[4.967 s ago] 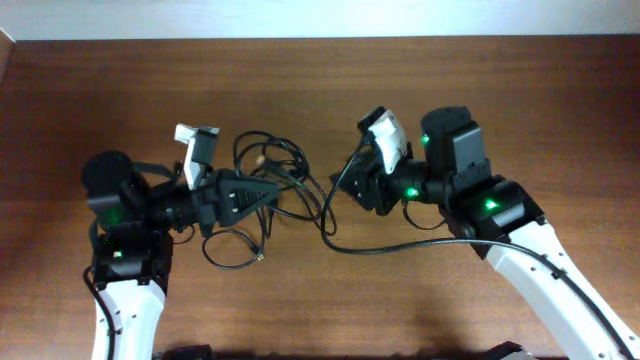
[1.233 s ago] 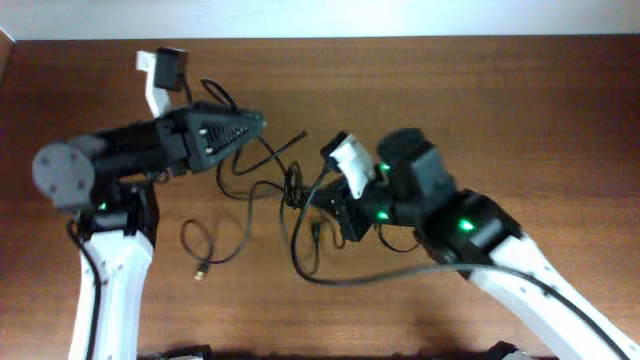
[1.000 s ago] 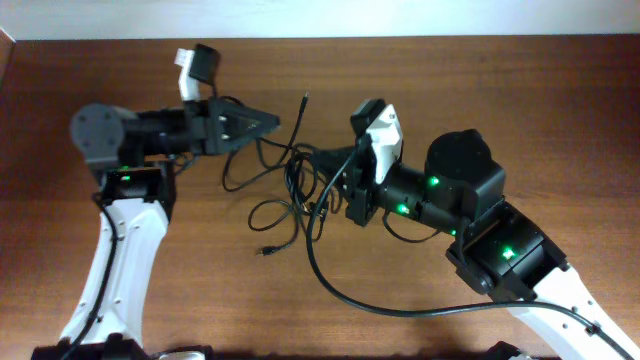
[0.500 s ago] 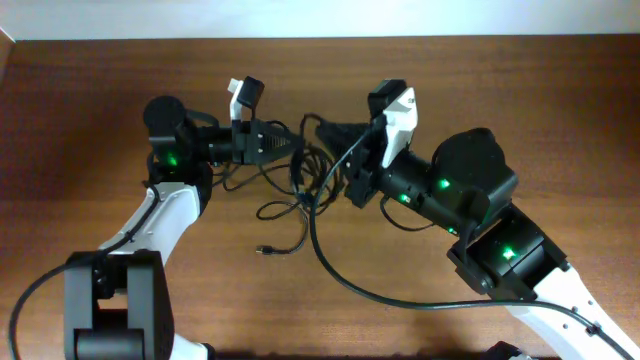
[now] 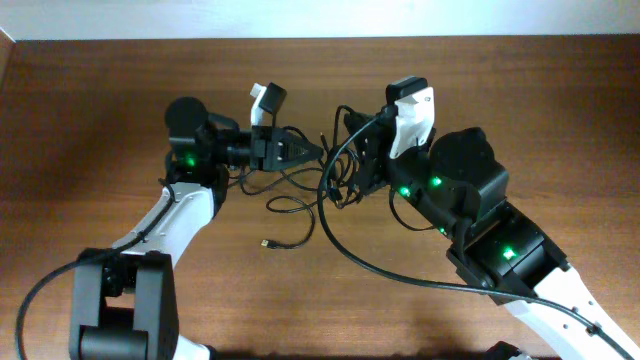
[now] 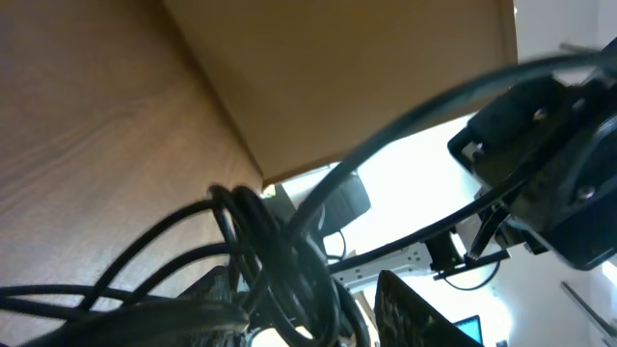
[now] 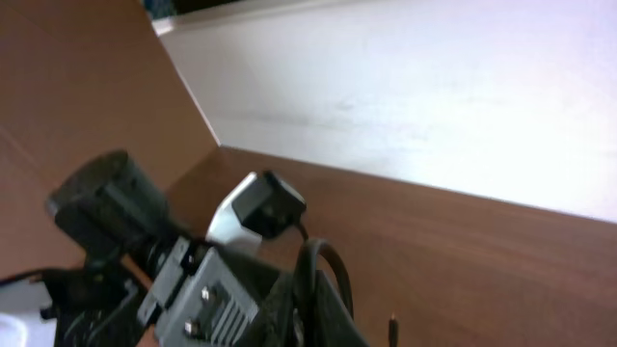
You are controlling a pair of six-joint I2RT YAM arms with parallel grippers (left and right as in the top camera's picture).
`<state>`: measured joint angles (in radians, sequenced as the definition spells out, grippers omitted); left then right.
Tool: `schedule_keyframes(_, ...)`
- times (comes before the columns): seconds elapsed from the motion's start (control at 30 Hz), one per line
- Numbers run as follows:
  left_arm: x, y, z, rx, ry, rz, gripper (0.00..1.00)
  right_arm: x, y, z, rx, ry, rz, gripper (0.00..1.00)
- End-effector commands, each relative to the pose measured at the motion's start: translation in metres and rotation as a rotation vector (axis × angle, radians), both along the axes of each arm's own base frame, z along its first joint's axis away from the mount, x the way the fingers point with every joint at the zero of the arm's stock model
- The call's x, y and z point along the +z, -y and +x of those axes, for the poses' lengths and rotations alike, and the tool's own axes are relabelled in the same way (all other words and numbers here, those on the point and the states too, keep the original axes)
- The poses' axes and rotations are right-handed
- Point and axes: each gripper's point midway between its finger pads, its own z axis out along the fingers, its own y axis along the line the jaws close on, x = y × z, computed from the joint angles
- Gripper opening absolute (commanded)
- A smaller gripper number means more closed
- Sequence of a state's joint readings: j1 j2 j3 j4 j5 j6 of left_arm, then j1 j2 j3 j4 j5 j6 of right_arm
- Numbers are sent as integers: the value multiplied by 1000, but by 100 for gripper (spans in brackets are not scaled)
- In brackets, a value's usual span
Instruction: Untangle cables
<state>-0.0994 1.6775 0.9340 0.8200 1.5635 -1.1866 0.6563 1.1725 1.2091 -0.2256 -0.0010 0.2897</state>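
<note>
No word, brand, label or number can be read in any of my three views, neither on the cables [image 5: 333, 183] nor on the table [image 5: 560, 100].

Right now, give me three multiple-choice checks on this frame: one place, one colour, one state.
1. Where is the clump of cables?
A) between the left claw and the right claw
B) at the near left corner
C) behind the right arm's base
2. What colour are the cables?
A) white
B) red
C) black
3. How do the cables lie?
A) in separate straight lines
B) looped over each other in one clump
C) wound on a spool
Answers: 1 A, the overhead view shows it in the gap between both claws; 2 C, every cord is black against the brown table; 3 B, loops cross, with one plug end trailing onto the table.
</note>
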Motion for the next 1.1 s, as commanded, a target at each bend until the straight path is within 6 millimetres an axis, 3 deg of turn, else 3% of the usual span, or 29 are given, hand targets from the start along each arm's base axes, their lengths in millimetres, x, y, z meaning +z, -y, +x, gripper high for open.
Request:
schedule_keyframes(0.0, 1, 19, -16, -72, 4, 0, 47, 16, 4, 1, -28, 35, 31, 4)
schedule_keyframes(0.07, 1, 39, -31, -137, 5, 0, 23, 13, 2, 3, -28, 29, 26, 4)
schedule_keyframes(0.1, 1, 44, -35, -155, 4, 0, 0, 12, 1, 4, -28, 29, 26, 4)
schedule_keyframes(0.3, 1, 35, -28, -124, 4, 0, 0, 18, 1, 5, -28, 47, 41, 4)
schedule_keyframes(0.47, 1, 26, -21, -95, 90, -12, 0, 44, -3, 4, -9, 105, 137, 4)
schedule_keyframes(0.53, 1, 10, -9, -44, 96, -10, 0, 53, -3, 3, -9, 134, 159, 4)
schedule_keyframes(0.67, -6, -48, 27, 132, 154, -3, 0, 70, 3, -2, -15, 183, 190, 4)
schedule_keyframes(0.83, -59, -113, 65, 300, -3, 0, 0, 81, 19, -1, -88, 226, 185, 4)
schedule_keyframes(0.93, -77, -129, 72, 339, -70, -5, 0, 93, 63, 3, -306, 321, 75, 4)
schedule_keyframes(0.97, -77, -131, 73, 342, -69, -5, 0, 102, 89, 1, -430, 348, 62, 4)
schedule_keyframes(1.0, -77, -131, 73, 342, -69, -5, 0, 116, 127, -6, -609, 378, 71, 4)
schedule_keyframes(1.07, -77, -131, 73, 342, -69, -5, 0, 133, 173, -24, -811, 415, 89, 4)
